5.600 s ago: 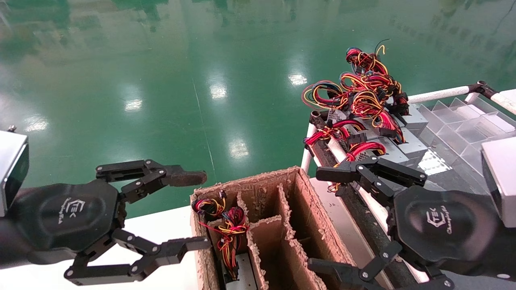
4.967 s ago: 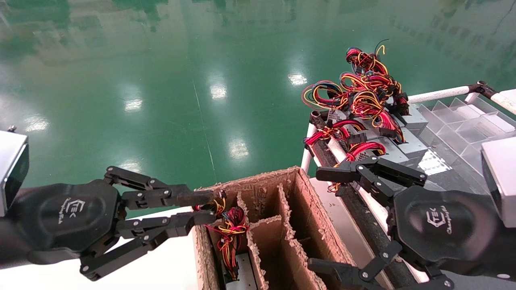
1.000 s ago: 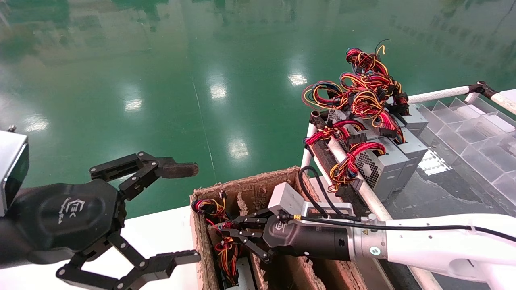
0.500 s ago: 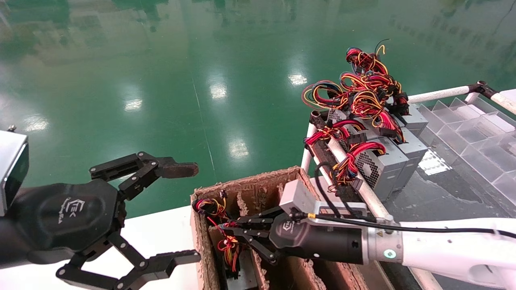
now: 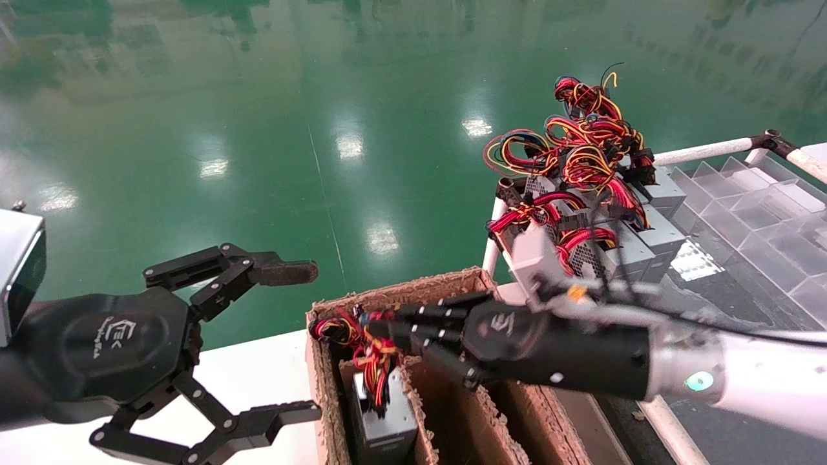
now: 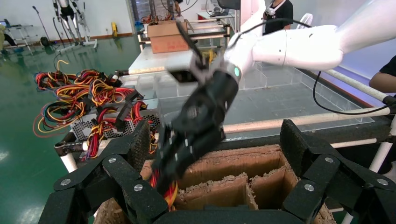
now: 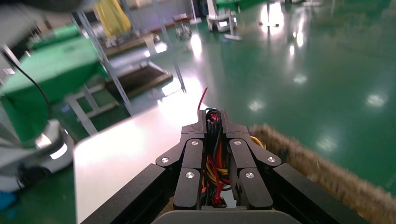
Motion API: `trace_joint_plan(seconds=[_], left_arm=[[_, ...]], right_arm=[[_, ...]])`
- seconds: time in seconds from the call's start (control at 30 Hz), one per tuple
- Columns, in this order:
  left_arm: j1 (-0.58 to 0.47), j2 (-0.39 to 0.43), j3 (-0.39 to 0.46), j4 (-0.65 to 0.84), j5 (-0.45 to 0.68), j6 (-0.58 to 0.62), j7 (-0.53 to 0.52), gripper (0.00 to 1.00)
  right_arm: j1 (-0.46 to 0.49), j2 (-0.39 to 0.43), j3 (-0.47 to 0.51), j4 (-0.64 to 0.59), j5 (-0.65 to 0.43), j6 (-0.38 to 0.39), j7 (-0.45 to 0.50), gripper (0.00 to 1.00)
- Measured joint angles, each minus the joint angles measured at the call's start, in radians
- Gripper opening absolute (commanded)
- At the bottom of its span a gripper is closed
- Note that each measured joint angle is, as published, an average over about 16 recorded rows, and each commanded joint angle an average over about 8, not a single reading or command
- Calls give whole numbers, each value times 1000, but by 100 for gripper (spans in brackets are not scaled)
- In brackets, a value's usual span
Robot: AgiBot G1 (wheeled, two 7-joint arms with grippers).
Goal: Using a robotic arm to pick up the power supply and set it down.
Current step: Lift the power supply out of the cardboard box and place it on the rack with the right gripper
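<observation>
The power supply (image 5: 384, 423), a dark grey box, stands upright in the left compartment of the cardboard box (image 5: 400, 294), its top above the dividers. Its red, yellow and black wires (image 5: 369, 354) run up into my right gripper (image 5: 382, 326), which is shut on the bundle; in the right wrist view the wires (image 7: 212, 163) fill the gap between the closed fingers of that gripper (image 7: 213, 119). The robotic arm's white forearm (image 5: 769, 387) reaches in from the right. My left gripper (image 5: 309, 341) hangs open just left of the box, holding nothing.
Several more power supplies (image 5: 614, 252) with tangled wires (image 5: 581, 142) sit on a rack at the right, beside clear plastic dividers (image 5: 743, 200). The box stands on a white table (image 5: 271, 361). The back-left compartment holds another bundle of wires; the other compartments (image 6: 233, 186) look empty. Green floor lies beyond.
My right arm swung from the rack into the box's left compartment, shut on the wires and rose, pulling the power supply upward. The left gripper stays open beside the box.
</observation>
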Motion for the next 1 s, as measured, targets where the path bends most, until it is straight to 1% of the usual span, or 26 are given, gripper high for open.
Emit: trace_joint_plan(seconds=[0.27,0.6,0.8,1.0], left_arm=[[0,0,0,0,0,0,0,100],[0,0,0,0,0,0,0,100],[0,0,1,0,0,0,0,100],[0,0,1,0,-1,0,0,100]], right_arm=[[54,66,64,7,99,-40,63,0],[135,152,143,-12,168,-52,65,0],[212,185,171,-72,173,-60,45,0],[316,202,183,-180,156,-77,11,0]])
